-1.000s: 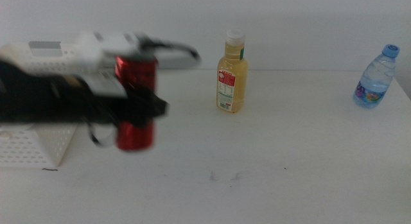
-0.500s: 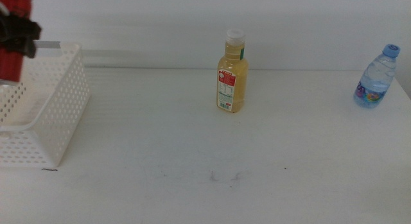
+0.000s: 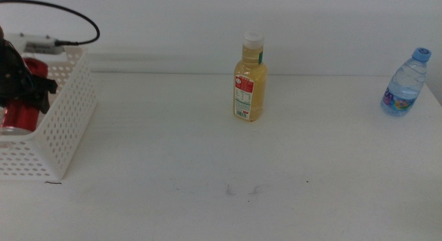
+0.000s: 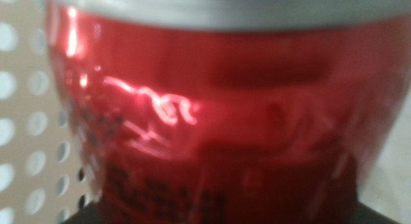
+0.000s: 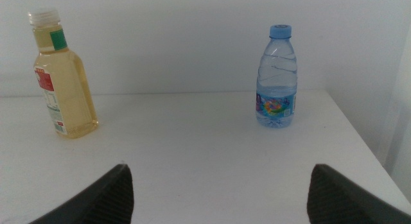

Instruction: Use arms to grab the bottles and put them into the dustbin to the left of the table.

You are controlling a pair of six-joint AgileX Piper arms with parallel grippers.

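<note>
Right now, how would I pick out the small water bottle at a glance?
Start at the white table and follow its back edge to the far right corner. The water bottle stands there alone, well right of the yellow juice bottle. It is clear, squat and blue-capped; the juice bottle is taller and white-capped.

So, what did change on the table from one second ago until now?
The left pincer carried the red can leftward from above the table and down into the white basket, where it grips it now. The juice bottle and the water bottle stayed in place. The right pincer waits open, facing them.
</note>
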